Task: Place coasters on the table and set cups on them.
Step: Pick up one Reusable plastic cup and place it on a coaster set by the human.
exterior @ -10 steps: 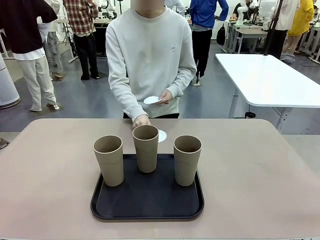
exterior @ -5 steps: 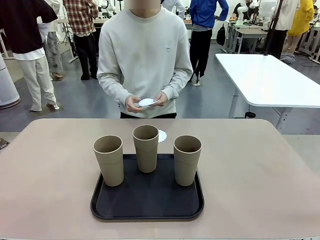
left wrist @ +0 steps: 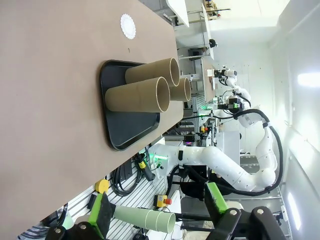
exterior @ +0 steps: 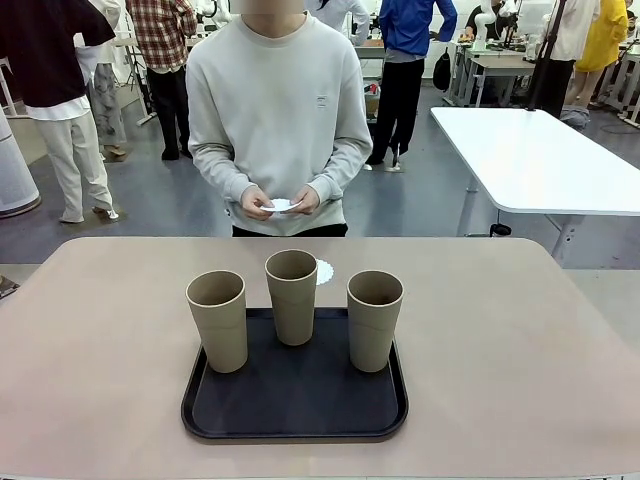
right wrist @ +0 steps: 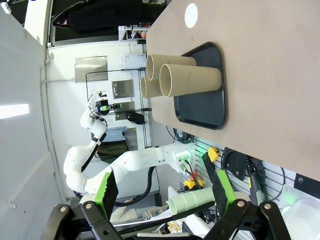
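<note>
Three tan cups point(exterior: 217, 320) point(exterior: 291, 297) point(exterior: 374, 320) stand upright on a black tray point(exterior: 300, 410) on the beige table point(exterior: 100, 340). One white lacy coaster point(exterior: 323, 271) lies on the table just behind the middle cup, partly hidden by it. At the far side a person holds another white coaster point(exterior: 281, 206) in both hands at waist height. My left gripper point(left wrist: 157, 210) is open and holds nothing, off the table's side, with the cups point(left wrist: 137, 95) and coaster point(left wrist: 128, 26) far ahead. My right gripper point(right wrist: 165, 192) is likewise open, far from the cups point(right wrist: 192, 80) and coaster point(right wrist: 191, 15).
Bare tabletop lies left, right and behind the tray point(left wrist: 125, 135) point(right wrist: 200, 110). A white table point(exterior: 540, 160) stands at the back right, and other people stand farther off.
The person's hand has left the coaster lying on the table and joined the other hand on the held coaster. The person has shifted slightly to picture left. Cups and tray have not moved.
</note>
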`<control>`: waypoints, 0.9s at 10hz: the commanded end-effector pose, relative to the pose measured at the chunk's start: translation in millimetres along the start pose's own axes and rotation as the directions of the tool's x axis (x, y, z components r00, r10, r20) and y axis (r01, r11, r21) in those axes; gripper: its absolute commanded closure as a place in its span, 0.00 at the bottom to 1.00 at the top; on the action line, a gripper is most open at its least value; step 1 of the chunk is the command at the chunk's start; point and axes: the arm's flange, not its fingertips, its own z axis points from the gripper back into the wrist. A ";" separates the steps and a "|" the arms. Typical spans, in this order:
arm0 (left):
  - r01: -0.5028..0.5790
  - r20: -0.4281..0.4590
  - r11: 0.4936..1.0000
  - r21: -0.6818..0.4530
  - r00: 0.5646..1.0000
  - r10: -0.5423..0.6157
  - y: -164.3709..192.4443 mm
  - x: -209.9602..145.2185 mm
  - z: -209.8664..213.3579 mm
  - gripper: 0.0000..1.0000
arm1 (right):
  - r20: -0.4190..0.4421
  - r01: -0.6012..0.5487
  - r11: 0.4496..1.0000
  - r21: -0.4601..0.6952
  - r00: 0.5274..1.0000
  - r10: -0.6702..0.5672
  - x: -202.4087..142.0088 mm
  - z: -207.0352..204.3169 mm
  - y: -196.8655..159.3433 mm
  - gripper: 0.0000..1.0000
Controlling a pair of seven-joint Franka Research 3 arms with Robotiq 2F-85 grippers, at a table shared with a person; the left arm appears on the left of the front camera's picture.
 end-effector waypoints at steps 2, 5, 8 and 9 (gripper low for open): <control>0.005 0.001 1.000 -0.013 1.000 -0.005 0.4 -1.1 2.3 0.00 | 0.001 -0.003 1.000 0.009 1.000 0.003 0.0 0.8 -0.7 0.00; 0.005 0.001 1.000 -0.013 1.000 -0.005 0.4 -1.1 2.3 0.00 | 0.001 -0.003 1.000 0.009 1.000 0.003 0.0 0.8 -0.7 0.00; 0.005 0.001 1.000 -0.013 1.000 -0.005 0.4 -1.1 2.3 0.00 | 0.001 -0.003 1.000 0.009 1.000 0.003 0.0 0.8 -0.7 0.00; 0.005 0.001 1.000 -0.013 1.000 -0.005 0.4 -1.1 2.3 0.00 | 0.001 -0.003 1.000 0.009 1.000 0.003 0.0 0.8 -0.7 0.00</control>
